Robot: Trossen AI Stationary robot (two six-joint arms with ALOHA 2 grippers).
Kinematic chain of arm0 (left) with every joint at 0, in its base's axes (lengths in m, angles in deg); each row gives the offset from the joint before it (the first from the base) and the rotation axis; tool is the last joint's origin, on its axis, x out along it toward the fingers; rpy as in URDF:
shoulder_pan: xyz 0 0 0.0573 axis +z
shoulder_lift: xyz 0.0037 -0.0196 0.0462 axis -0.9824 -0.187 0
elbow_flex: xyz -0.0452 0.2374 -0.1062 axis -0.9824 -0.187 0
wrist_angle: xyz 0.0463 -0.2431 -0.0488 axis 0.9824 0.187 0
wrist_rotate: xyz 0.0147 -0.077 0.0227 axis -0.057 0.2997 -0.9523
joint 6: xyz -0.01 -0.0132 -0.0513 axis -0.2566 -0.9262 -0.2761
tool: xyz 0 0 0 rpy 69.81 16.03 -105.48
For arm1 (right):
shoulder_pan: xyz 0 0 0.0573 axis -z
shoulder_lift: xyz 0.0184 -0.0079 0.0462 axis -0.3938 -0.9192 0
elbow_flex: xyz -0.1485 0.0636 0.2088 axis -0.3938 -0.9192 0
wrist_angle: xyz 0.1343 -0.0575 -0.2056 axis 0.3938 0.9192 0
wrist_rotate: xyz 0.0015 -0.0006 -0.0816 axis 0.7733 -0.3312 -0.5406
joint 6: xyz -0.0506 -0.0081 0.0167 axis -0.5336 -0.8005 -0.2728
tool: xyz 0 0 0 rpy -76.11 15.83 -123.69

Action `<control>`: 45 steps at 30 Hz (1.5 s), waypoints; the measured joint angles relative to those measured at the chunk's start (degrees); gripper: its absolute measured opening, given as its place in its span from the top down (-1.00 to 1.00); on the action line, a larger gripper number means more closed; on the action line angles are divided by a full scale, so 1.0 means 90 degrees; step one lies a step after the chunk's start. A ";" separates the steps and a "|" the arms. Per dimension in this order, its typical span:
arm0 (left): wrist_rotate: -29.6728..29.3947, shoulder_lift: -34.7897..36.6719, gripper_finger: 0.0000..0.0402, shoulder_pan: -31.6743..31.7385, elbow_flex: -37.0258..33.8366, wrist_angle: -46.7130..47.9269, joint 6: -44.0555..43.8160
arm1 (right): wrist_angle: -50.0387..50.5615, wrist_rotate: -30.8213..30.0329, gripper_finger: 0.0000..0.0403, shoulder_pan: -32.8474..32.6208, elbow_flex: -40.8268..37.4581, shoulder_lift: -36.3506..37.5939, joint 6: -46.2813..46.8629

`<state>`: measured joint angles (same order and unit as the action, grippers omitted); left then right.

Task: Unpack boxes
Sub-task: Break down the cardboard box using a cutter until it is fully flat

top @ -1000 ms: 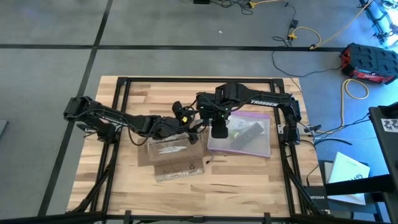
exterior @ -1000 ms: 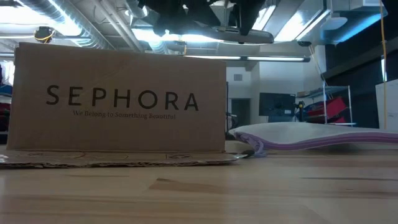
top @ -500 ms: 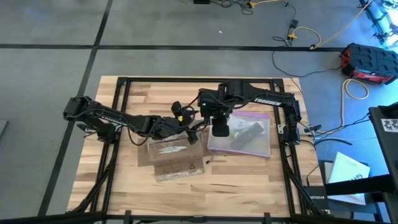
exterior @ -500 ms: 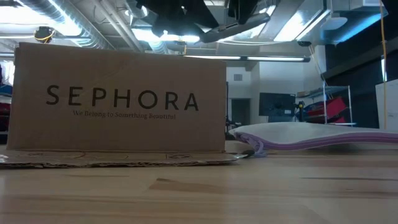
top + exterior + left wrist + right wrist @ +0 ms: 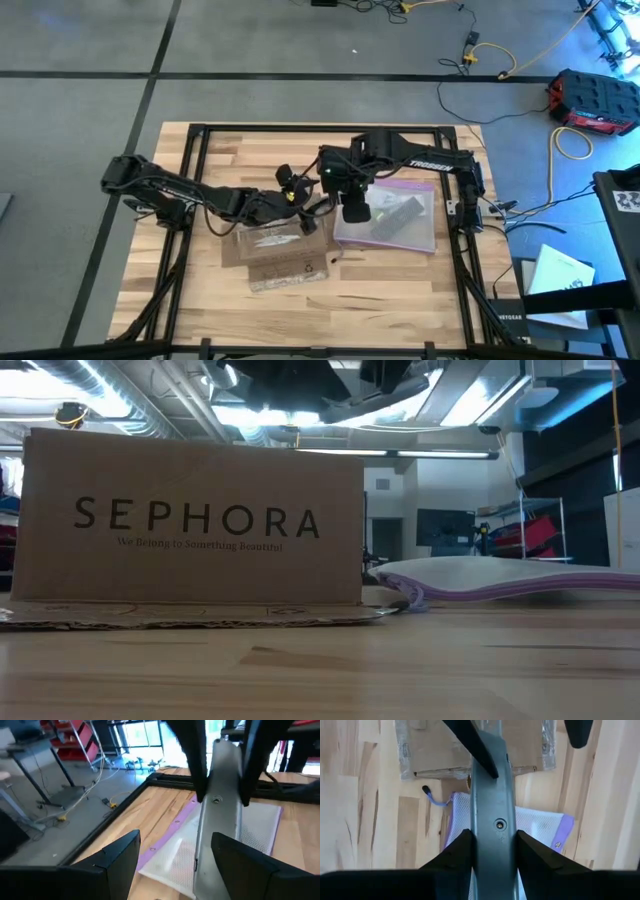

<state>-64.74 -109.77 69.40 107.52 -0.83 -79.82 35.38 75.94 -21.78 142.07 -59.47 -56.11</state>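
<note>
The step looked like a handover of the grey tool (image 5: 490,820) above the tabletop (image 5: 200,300). The right end effector (image 5: 353,210) pinched it, and the left end effector (image 5: 308,215) stood spread around it. Next the left needed to clamp on before the right let go. The box (image 5: 285,255) sat just below them, unmoved since a second earlier; only the right arm had shifted slightly.

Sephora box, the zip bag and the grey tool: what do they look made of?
Sephora box: brown cardboard, matte, with printed black lettering and clear tape along its flaps seen from above. Zip bag: thin soft plastic, clear to milky, with a fine mesh texture and a purple zip edge. Grey tool: smooth, faintly shiny grey with one small screw; metal or hard plastic, hard to say which. The right claw grips it.
</note>
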 joint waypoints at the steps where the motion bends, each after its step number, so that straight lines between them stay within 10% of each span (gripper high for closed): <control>1: 0.0001 0.0041 -0.17 -0.0021 -0.0003 -0.0005 0.0138 | -0.0029 -0.0026 0.47 0.0000 0.0002 0.0002 -0.0036; 20: 0.0972 0.1150 -0.18 -0.0920 -0.0005 0.3097 -0.0891 | 0.0011 0.0465 0.47 0.0062 -0.0429 0.0017 -0.1210; 45: 0.2230 0.0012 -0.18 -0.0423 -0.0044 0.2744 -0.1236 | 0.0031 0.0692 0.47 -0.0044 -0.1338 0.0017 -0.1595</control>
<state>-44.66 -109.66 65.60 107.12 23.87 -90.94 35.66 82.17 -22.17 130.02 -59.31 -70.47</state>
